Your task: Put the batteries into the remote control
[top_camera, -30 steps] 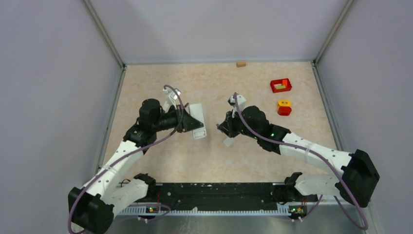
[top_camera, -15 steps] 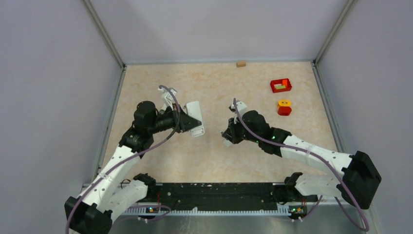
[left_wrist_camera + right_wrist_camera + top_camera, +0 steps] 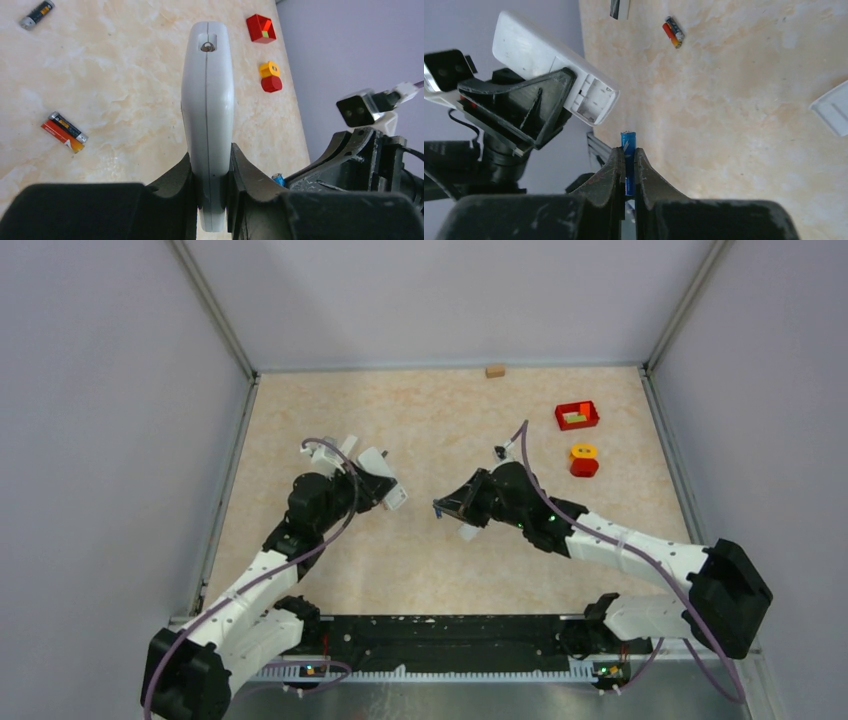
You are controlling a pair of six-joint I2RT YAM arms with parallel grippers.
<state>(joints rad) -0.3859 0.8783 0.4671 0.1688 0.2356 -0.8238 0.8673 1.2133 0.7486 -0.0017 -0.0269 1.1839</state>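
Observation:
My left gripper (image 3: 209, 170) is shut on the white remote control (image 3: 207, 100) and holds it edge-on above the table. In the right wrist view the remote (image 3: 549, 70) shows its open, empty battery bay (image 3: 591, 102). My right gripper (image 3: 626, 152) is shut on a blue battery (image 3: 628, 147), whose tip stands a short way below the bay, apart from it. In the top view the left gripper (image 3: 383, 488) and right gripper (image 3: 443, 508) face each other at mid-table. More batteries lie on the table: a pair (image 3: 65, 132) and a single one (image 3: 37, 14).
A white cover plate (image 3: 468, 532) lies under the right gripper. A red box (image 3: 577, 416) and a yellow-and-red block (image 3: 583, 461) sit at the right. A small wooden block (image 3: 494, 371) lies by the back wall.
The left arm drew the remote back to the left and turned it. The right gripper swung round to point left at the remote, still holding the battery.

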